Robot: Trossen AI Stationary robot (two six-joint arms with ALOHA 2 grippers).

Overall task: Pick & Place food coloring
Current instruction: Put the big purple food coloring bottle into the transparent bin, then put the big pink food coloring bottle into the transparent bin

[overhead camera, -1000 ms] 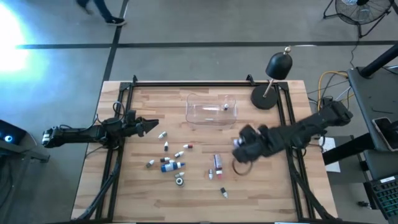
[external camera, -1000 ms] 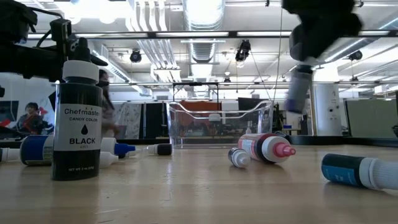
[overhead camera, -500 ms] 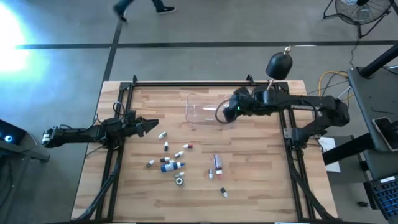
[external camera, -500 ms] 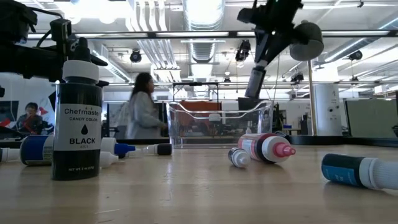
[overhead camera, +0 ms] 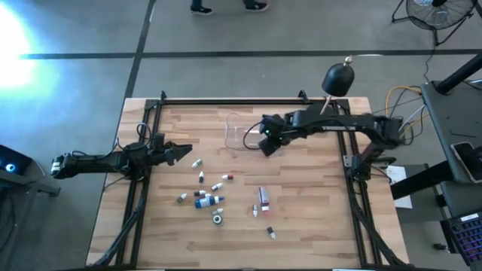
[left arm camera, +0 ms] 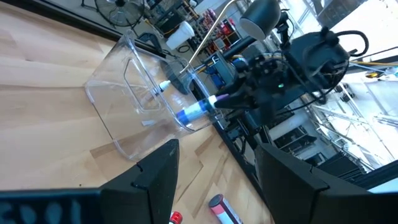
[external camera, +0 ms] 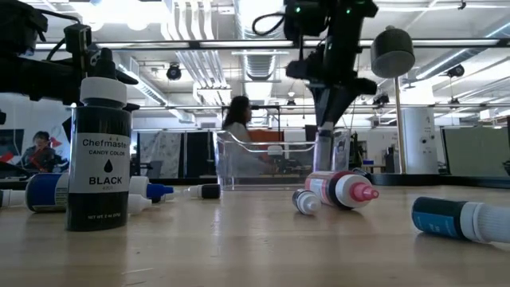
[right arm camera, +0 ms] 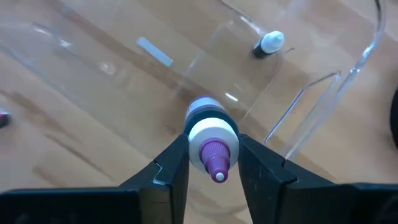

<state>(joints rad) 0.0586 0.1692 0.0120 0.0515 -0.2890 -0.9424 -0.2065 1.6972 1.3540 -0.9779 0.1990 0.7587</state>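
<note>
My right gripper (overhead camera: 265,140) hangs over the clear plastic tub (overhead camera: 239,132), shut on a food coloring bottle (right arm camera: 210,127) with a blue label, white shoulder and purple tip. The low view shows this bottle (external camera: 325,150) reaching down between the tub walls. One small white-capped bottle (right arm camera: 268,43) lies on the tub floor. Several more food coloring bottles (overhead camera: 205,197) lie scattered on the wood nearer the front. My left gripper (overhead camera: 185,153) waits open at the table's left side, its fingers (left arm camera: 155,180) with nothing between them. My right gripper pinches the bottle's white shoulder (right arm camera: 211,135), just below the purple tip, between its two fingers (right arm camera: 171,168). The fingers come from above, pointing steeply down. The bottle hangs below them, tip up and base down, slightly tilted, its lower end inside the tub.
A black dome lamp (overhead camera: 337,78) on a round base (overhead camera: 319,120) stands at the far right, close to my right arm. A black-labelled bottle (external camera: 99,155) stands upright near the front. A pink bottle (overhead camera: 263,197) lies right of the scattered ones. Black rails (overhead camera: 226,100) frame the table.
My right gripper has carried the bottle from the table's right middle toward the far edge and the left, to above the tub, tipping steeper downward. It has then sunk, so the bottle now reaches into the tub. A person has walked past beyond the table.
</note>
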